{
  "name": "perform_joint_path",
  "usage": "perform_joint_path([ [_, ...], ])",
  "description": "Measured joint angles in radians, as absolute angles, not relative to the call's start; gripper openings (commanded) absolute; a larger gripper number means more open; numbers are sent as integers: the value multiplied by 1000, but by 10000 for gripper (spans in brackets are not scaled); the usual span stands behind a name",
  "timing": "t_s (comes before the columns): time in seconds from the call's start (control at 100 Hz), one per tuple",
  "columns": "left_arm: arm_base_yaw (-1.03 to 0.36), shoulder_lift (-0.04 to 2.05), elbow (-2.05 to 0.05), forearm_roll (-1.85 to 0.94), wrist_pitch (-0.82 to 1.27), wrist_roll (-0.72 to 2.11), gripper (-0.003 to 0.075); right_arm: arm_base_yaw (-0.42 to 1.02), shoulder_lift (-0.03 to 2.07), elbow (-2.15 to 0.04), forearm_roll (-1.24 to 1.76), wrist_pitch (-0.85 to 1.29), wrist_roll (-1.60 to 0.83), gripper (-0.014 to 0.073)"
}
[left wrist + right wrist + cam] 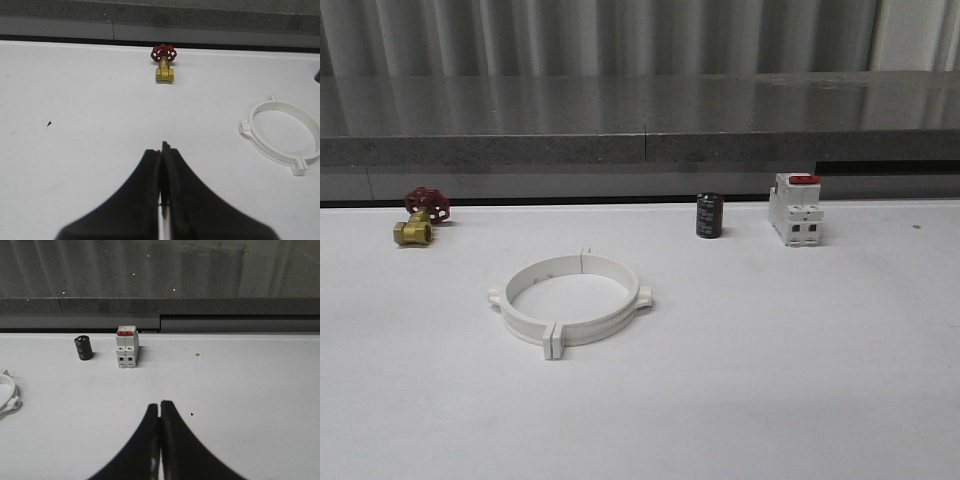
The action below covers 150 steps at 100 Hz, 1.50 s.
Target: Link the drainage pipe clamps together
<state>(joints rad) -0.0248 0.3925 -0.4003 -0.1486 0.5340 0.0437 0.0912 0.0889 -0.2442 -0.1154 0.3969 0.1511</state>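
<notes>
Already the two drainage pipe clamps (569, 298) lie on the white desk (800, 380) as one closed ring, left of centre, their flat end tabs meeting at the near side and again at the far side. The left claw (162, 150) hangs above bare desk with its tips pressed together, gripping nothing, the ring off to one side of it; the right claw (160, 407) is likewise closed and empty, well apart from the clamps. Along the back stand a brass valve with a red handwheel (420, 217), a small black cylinder (709, 215) and a white breaker with a red top (795, 209), all clear of the ring. Whether the tabs are truly locked or merely resting against each other cannot be told from here, and that is the main risk: if the joint is only seated, a nudge from a passing arm could spring the halves apart. A closed claw brushing the rim would also slide the light ring across the smooth surface.
</notes>
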Motion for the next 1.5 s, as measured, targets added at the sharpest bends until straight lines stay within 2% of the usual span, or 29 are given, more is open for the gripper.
perform_joint_path([
  [0.17,-25,393,-400,-149,534,44,-20,90,-6,-108,-111,297,151,-67],
  [0.57,-25,393,-400,-149,534,44,-20,22,-10,26,-79,78,151,-67],
  [1.5,-25,393,-400,-149,534,44,-20,5,-10,28,-73,69,151,-67],
])
